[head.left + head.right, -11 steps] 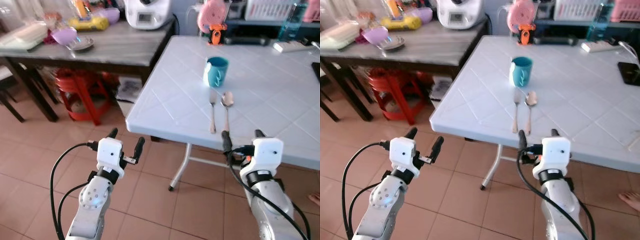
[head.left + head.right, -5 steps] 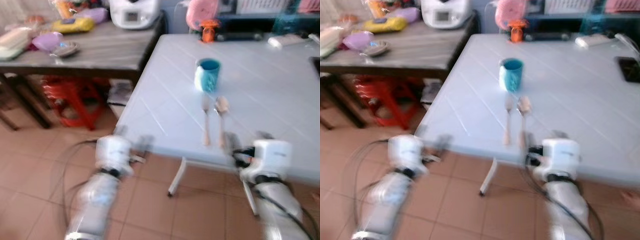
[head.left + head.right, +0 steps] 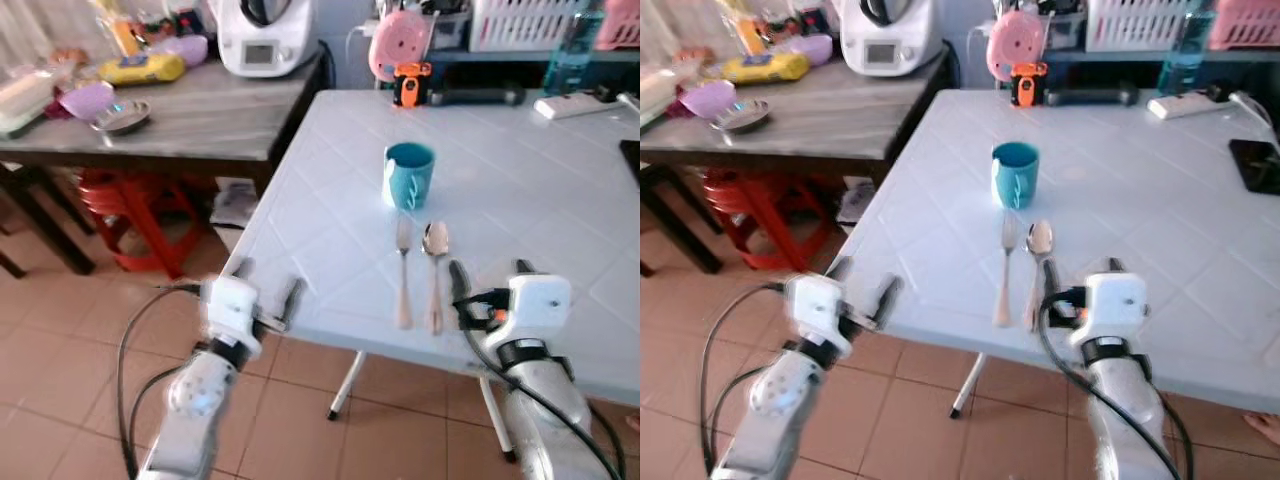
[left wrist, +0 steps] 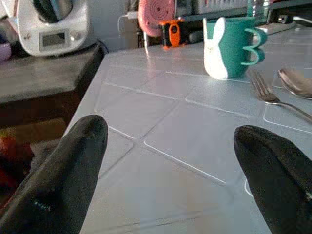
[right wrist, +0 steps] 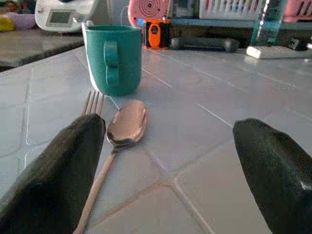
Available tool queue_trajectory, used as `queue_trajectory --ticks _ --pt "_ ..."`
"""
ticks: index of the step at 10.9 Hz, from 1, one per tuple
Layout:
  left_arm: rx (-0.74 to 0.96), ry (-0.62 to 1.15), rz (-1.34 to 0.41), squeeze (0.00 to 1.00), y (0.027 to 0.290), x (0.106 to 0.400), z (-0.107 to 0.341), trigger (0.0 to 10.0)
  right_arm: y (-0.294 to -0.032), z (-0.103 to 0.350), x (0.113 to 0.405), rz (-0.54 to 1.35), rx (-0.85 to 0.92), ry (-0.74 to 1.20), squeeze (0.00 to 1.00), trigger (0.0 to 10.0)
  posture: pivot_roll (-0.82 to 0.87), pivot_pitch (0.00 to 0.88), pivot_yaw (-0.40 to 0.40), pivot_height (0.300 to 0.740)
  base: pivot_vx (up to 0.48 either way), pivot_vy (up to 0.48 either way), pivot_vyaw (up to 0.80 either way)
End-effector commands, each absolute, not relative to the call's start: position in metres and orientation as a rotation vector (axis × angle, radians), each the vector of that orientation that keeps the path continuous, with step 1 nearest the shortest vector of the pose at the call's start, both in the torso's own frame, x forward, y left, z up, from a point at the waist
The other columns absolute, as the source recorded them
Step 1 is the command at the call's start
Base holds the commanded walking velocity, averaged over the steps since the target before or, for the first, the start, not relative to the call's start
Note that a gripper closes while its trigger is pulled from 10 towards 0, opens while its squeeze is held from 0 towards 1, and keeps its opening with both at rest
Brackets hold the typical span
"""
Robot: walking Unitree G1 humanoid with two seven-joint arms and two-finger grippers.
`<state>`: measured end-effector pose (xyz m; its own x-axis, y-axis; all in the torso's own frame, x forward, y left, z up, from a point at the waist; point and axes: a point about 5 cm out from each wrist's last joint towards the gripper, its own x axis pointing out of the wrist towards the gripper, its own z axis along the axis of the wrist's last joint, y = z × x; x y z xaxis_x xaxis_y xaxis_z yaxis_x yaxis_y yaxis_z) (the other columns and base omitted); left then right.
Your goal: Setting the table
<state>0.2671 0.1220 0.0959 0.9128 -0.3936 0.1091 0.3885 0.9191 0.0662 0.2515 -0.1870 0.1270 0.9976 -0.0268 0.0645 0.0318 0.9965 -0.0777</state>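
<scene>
Fork and spoon, left eye view: the fork [image 3: 402, 272] and spoon [image 3: 434, 268] lie side by side on the white table [image 3: 560, 200], handles toward the near edge, just this side of the teal mug [image 3: 408, 175].
Right gripper, left eye view: the right gripper [image 3: 487, 284] hovers at the table's near edge, jaws spread and holding nothing; the spoon's handle ends just beside its inner finger, the fork one step farther out.
Left gripper, left eye view: the left gripper [image 3: 265, 286] sits at the table's near corner, jaws apart and empty, the cutlery well off to its right.
Left wrist view: both black fingers [image 4: 61, 183] frame bare tabletop; mug, fork and spoon lie ahead, beyond the far finger's side, outside the gap.
Right wrist view: the fingers [image 5: 53, 170] stand wide; the spoon's bowl lies ahead just inside one finger, the fork's tines partly behind that finger, the mug farther on.
Side table: a dark wooden table [image 3: 190, 105] carries a white appliance [image 3: 262, 35] and bowls.
</scene>
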Motion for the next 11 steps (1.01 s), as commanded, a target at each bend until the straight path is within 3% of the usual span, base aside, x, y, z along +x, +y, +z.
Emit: queue_trajectory --ticks 1,4,5,8,9,11 --pt "0.044 -0.104 -0.407 0.00 0.134 0.263 0.093 10.0 -0.176 0.133 0.253 -0.002 -0.053 -0.081 0.00 10.0 -0.11 0.094 0.097 0.740 0.000 0.000 0.00" --pt "0.026 -0.074 -0.515 0.00 0.141 0.251 0.089 10.0 -0.173 0.139 0.259 -0.064 -0.024 -0.095 0.00 10.0 -0.11 0.106 0.100 0.740 0.000 0.000 0.00" --pt "0.037 -0.070 -0.563 0.00 0.139 0.250 0.089 10.0 -0.160 0.142 0.262 0.017 -0.064 -0.105 0.00 10.0 -0.11 0.107 0.101 0.740 0.000 0.000 0.00" --pt "0.021 -0.081 -0.635 0.00 0.130 0.249 0.091 10.0 -0.152 0.152 0.275 -0.031 0.017 -0.111 0.00 10.0 -0.12 0.112 0.102 0.740 0.000 0.000 0.00" --pt "0.021 -0.080 -0.644 0.00 0.129 0.248 0.091 10.0 -0.141 0.158 0.277 0.085 0.070 -0.116 0.00 10.0 -0.12 0.113 0.103 0.740 0.000 0.000 0.00" --pt "0.019 -0.082 -0.653 0.00 0.126 0.249 0.090 10.0 -0.143 0.155 0.282 0.029 0.116 -0.080 0.00 10.0 -0.13 0.115 0.097 0.740 0.000 0.000 0.00"
